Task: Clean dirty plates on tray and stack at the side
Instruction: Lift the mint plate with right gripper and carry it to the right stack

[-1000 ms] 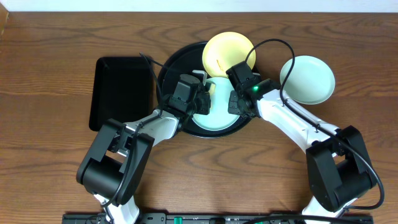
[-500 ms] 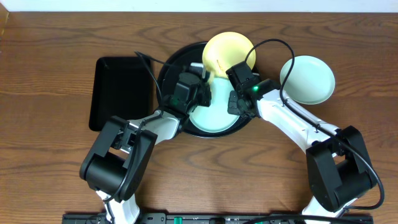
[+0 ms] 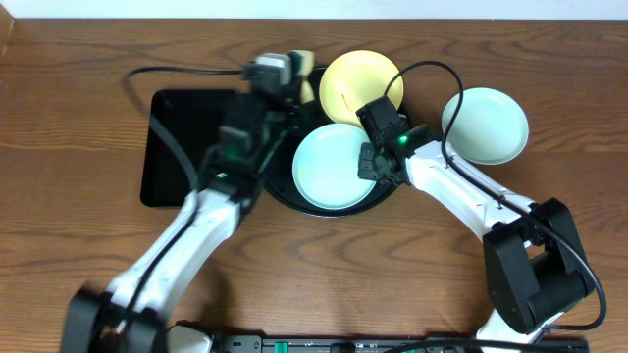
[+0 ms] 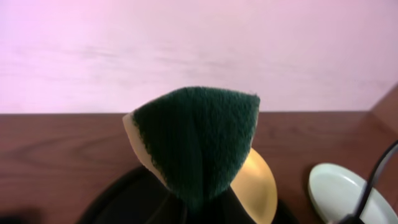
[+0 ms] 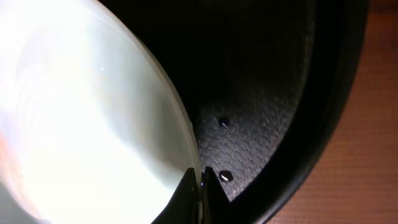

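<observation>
Black left fingers (image 3: pixel 287 71): clamped tight on the sponge (image 4: pixel 196 140); tips buried beneath it in the wrist view, blurred from overhead.
Sponge: dark green scouring face folded outward, pale yellow edge along the left; lower end cut off by the frame; held up over the far-left rim of the round tray.
Right fingers (image 5: pixel 200 186): closed to a thin pinch on the rim of the mint plate (image 3: pixel 332 167); only the two dark tips visible in the wrist view.
Mint plate: lying inside the round tray (image 3: pixel 279 188), on its near side; bleached by glare up close, so smears impossible to judge there.
Round tray: glossy black, largely covered by plates and arms; two small dark specks on its textured floor beside the right fingertips, nature unclear.
Yellow plate (image 3: pixel 361 83): at the far edge of the round tray, overlapping its rim; small orange mark on its face; flat or tilted, cannot tell; half hidden behind the sponge in the left wrist view.
Second mint plate (image 3: pixel 485 126): on the bench (image 3: pixel 78 88), right of the round tray and apart from it.
Rectangular tray (image 3: pixel 182 147): black, left of the round tray, right side covered by the left arm.
</observation>
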You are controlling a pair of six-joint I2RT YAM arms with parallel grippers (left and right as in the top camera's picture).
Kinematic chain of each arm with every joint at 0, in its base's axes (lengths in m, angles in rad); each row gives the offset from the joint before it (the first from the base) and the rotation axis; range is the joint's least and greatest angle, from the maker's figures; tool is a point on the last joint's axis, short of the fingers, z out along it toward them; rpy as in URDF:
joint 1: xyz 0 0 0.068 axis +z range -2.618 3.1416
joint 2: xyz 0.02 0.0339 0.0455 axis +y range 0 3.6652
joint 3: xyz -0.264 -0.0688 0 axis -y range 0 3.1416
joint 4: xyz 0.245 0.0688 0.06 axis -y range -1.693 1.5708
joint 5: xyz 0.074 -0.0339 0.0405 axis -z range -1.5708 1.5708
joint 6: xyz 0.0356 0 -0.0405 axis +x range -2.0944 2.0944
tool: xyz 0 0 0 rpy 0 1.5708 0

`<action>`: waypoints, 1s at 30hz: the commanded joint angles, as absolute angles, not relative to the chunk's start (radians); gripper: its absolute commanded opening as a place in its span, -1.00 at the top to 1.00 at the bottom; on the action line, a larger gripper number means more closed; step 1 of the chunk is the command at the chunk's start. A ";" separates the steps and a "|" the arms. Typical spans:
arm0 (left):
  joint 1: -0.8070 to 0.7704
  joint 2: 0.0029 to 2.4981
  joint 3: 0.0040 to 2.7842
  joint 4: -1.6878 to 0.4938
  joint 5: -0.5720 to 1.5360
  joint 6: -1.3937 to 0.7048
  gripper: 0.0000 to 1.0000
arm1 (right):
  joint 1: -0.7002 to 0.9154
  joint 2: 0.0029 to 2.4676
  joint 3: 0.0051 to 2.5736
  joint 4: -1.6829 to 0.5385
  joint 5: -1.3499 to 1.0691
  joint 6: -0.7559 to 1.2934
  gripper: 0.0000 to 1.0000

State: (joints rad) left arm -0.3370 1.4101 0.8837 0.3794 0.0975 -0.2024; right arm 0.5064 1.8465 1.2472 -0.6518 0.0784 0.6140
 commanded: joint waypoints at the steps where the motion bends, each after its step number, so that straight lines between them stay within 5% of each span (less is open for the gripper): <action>1: -0.271 1.281 0.888 0.216 0.084 -0.241 0.85 | 0.517 1.832 1.248 -0.622 0.078 0.524 0.98; 10: 0.041 1.068 0.888 -0.305 0.113 -0.381 0.85 | 0.518 1.811 1.474 -0.676 0.167 0.268 0.97; 16: 0.191 1.140 0.888 -0.398 0.392 -0.344 0.85 | 0.534 1.810 1.639 -0.699 0.300 0.075 0.98; 21: 0.245 1.283 0.906 -0.423 0.597 -0.310 0.85 | 0.615 1.810 1.663 -0.671 0.619 -0.076 0.97; 30: 0.244 1.456 1.098 -0.706 0.536 -0.173 0.85 | 0.802 1.811 1.654 -0.612 0.886 -0.142 0.97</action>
